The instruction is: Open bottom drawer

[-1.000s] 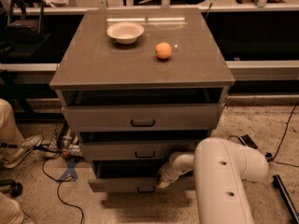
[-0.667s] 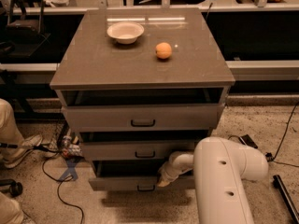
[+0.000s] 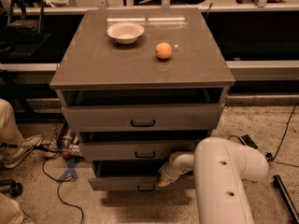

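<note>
Seemingly unmoved end effector (image 3: 164, 178) at drawer (image 3: 117, 184)

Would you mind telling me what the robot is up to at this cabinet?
The robot's white arm reaches down to the bottom drawer, with its gripper at the upper edge of the drawer front, just right of the small dark handle. That drawer stands partly open, with a dark gap above its front. A white bowl and an orange sit apart on the cabinet top.
</note>
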`<action>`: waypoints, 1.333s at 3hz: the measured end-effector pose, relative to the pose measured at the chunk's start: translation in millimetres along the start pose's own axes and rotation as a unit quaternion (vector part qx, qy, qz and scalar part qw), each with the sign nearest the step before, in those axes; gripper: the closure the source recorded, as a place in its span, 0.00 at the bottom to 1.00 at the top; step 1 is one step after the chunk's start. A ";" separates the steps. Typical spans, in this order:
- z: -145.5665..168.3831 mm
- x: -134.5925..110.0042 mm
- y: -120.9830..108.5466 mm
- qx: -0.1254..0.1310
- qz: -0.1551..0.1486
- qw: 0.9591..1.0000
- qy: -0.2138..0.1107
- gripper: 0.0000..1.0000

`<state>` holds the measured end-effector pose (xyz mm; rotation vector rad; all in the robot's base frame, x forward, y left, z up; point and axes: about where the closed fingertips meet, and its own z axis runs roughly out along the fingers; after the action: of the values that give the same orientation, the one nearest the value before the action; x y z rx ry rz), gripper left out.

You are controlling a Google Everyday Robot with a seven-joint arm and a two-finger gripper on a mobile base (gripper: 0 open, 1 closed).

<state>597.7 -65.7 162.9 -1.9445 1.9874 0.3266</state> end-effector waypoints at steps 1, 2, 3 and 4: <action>1.7 -0.3 1.9 -0.002 0.000 1.000 0.000 0.41; 3.4 -0.6 3.9 -0.004 0.000 1.000 -0.001 0.18; 5.1 -0.9 5.8 -0.005 0.000 1.000 -0.001 0.00; 2.8 0.9 8.6 -0.010 0.001 1.000 0.000 0.00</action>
<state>589.3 -65.2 159.4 -1.9540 1.9935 0.3493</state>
